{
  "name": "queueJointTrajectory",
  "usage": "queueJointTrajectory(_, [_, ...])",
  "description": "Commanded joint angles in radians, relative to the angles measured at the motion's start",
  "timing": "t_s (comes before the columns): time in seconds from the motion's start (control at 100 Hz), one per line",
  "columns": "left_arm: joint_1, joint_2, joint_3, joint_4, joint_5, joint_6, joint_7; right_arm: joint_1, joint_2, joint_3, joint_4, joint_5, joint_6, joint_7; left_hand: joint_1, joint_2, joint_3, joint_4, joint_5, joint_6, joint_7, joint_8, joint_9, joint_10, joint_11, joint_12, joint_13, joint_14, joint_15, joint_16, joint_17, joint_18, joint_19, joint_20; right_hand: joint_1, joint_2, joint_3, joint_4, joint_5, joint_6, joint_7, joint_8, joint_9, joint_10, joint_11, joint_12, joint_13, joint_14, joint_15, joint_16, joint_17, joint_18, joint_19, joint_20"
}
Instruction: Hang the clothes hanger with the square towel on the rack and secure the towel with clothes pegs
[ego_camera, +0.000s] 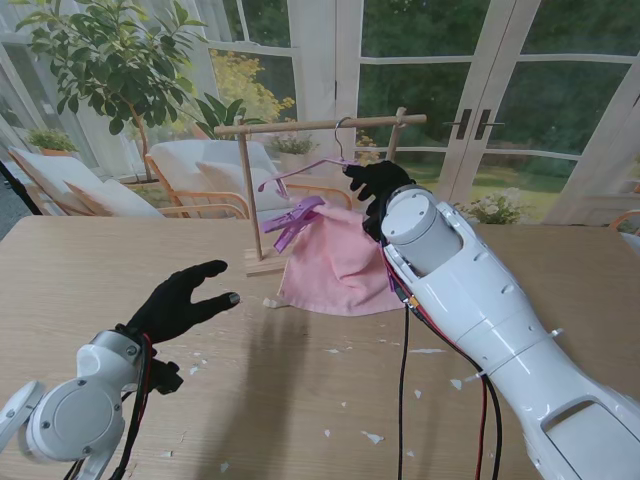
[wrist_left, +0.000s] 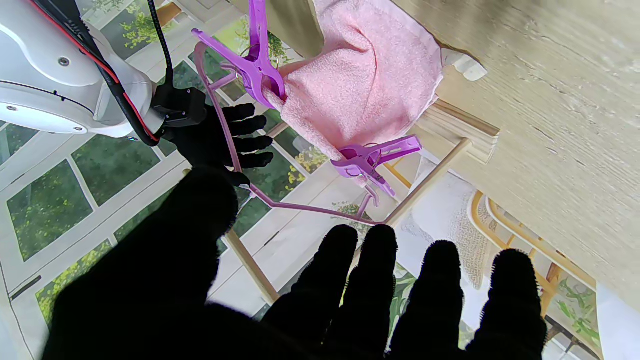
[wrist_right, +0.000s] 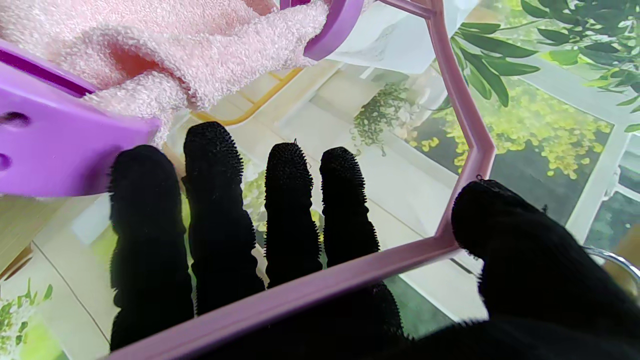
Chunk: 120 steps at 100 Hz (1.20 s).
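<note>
The wooden rack (ego_camera: 320, 124) stands at the table's far middle. A pink hanger (ego_camera: 305, 170) hangs from its bar by a metal hook (ego_camera: 343, 128). The pink towel (ego_camera: 335, 265) droops from the hanger, its lower edge on the table. Two purple pegs (wrist_left: 257, 65) (wrist_left: 372, 157) grip the towel. My right hand (ego_camera: 375, 185) is at the hanger; its fingers (wrist_right: 215, 215) are straight, and the hanger's arm (wrist_right: 320, 285) crosses the palm beside the thumb (wrist_right: 525, 250). My left hand (ego_camera: 185, 298) hovers open over the table, left of the rack and nearer to me, holding nothing.
The rack's wooden base (ego_camera: 265, 265) sits beside the towel's edge. Small white scraps (ego_camera: 372, 437) lie scattered on the table nearer to me. Red and black cables (ego_camera: 405, 360) hang from my right forearm. Windows and garden chairs lie beyond the table's far edge.
</note>
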Motion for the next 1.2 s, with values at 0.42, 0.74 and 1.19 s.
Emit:
queueJointTrajectory(0.42, [0.01,0.0,-0.003,-0.008,0.006,0.001,-0.017,-0.041,0.018,0.028,-0.071,-0.025,-0.07,0.025,0.009,0.021,-0.001,0.026,0.015,0.008,-0.024,-0.003,-0.025,-0.007,-0.001,-0.001,-0.025,-0.022,-0.015,0.008,0.007,-0.008,-0.036,0.027,-0.081,-0.06,0.028,-0.065,-0.27,0.024,-0.198,-0.174,-0.312,-0.015,-0.176,-0.083,-0.361,-0.095,-0.372,-0.153,-0.416,-0.085,-0.527,0.285])
queueJointTrajectory(0.74, [0.004,0.0,0.0,-0.003,0.005,-0.004,-0.019,-0.077,0.034,0.044,-0.141,-0.084,-0.066,0.022,0.007,0.021,0.002,0.026,0.015,0.008,-0.025,-0.001,-0.026,-0.005,-0.002,-0.001,-0.027,-0.024,-0.016,0.008,0.004,-0.01,-0.038,0.027,-0.075,-0.031,0.01,-0.061,-0.384,0.029,-0.276,-0.232,-0.5,-0.04,-0.216,-0.107,-0.542,-0.132,-0.43,-0.173,-0.514,-0.138,-0.728,0.36])
queueJointTrajectory(1.19, [-0.014,-0.003,0.032,-0.002,-0.012,0.002,-0.005,-0.228,0.086,0.1,-0.363,-0.254,-0.02,0.051,0.011,0.022,0.0,0.027,0.017,0.009,-0.027,-0.001,-0.026,-0.005,-0.006,-0.003,-0.03,-0.02,-0.018,0.006,0.0,-0.012,-0.042,0.025,-0.046,-0.007,-0.011,-0.052,-0.418,0.041,-0.256,-0.252,-0.557,-0.048,-0.19,-0.103,-0.589,-0.143,-0.43,-0.172,-0.532,-0.141,-0.811,0.43])
